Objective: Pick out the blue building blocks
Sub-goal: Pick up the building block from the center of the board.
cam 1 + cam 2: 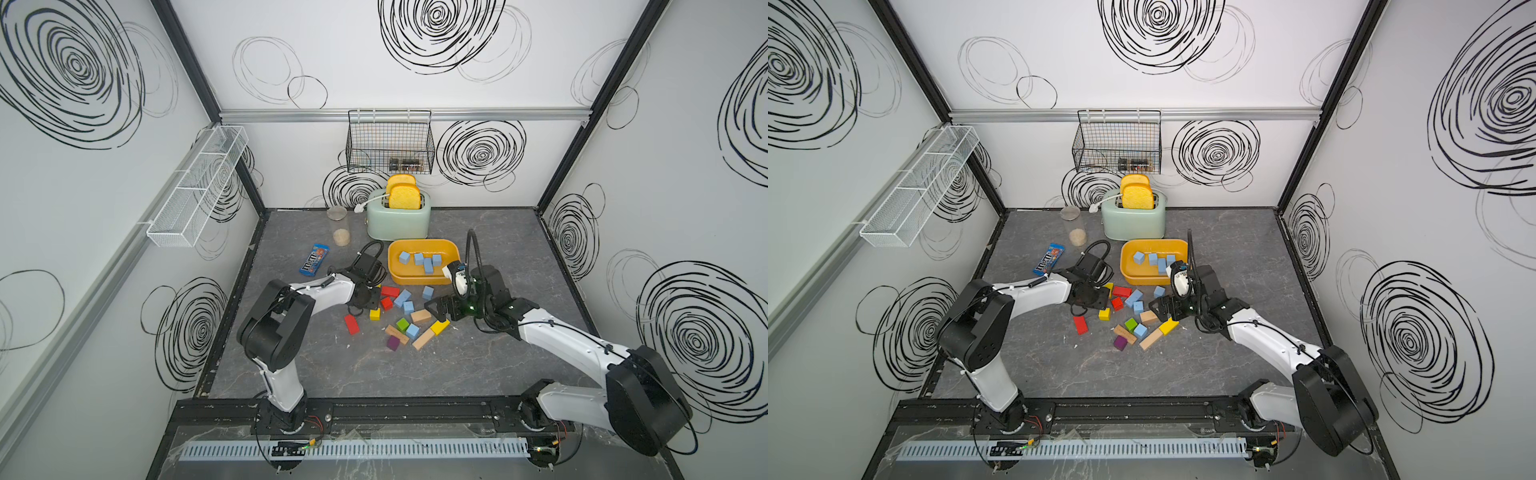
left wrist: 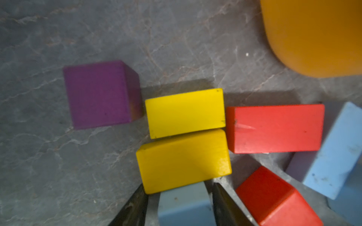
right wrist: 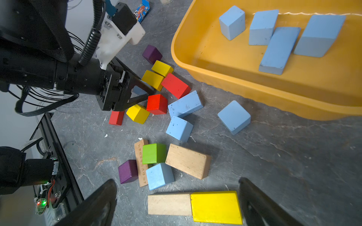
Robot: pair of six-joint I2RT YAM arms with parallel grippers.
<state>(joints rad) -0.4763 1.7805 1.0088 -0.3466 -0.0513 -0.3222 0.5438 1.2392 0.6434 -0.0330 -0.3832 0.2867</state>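
Several blue building blocks (image 1: 428, 264) lie in the yellow tub (image 1: 451, 249). More lie loose on the table in the mixed pile: an oblong one (image 3: 185, 104) and three cubes (image 3: 179, 128), (image 3: 234, 117), (image 3: 159, 176). My left gripper (image 1: 372, 293) is low at the pile's left end. Its jaws stand either side of one blue block (image 2: 184, 205) that rests on the table, with a narrow gap on one side. My right gripper (image 3: 176, 183) hovers wide open over the pile's near right end, with nothing between its fingers.
Red, yellow (image 2: 184, 160), purple (image 2: 98, 94), green and plain-wood blocks (image 3: 188, 161) crowd the blue ones. A mint toaster (image 1: 398, 220) stands behind the tub. A glass jar (image 1: 340, 226) and a blue candy packet (image 1: 314, 259) lie at back left.
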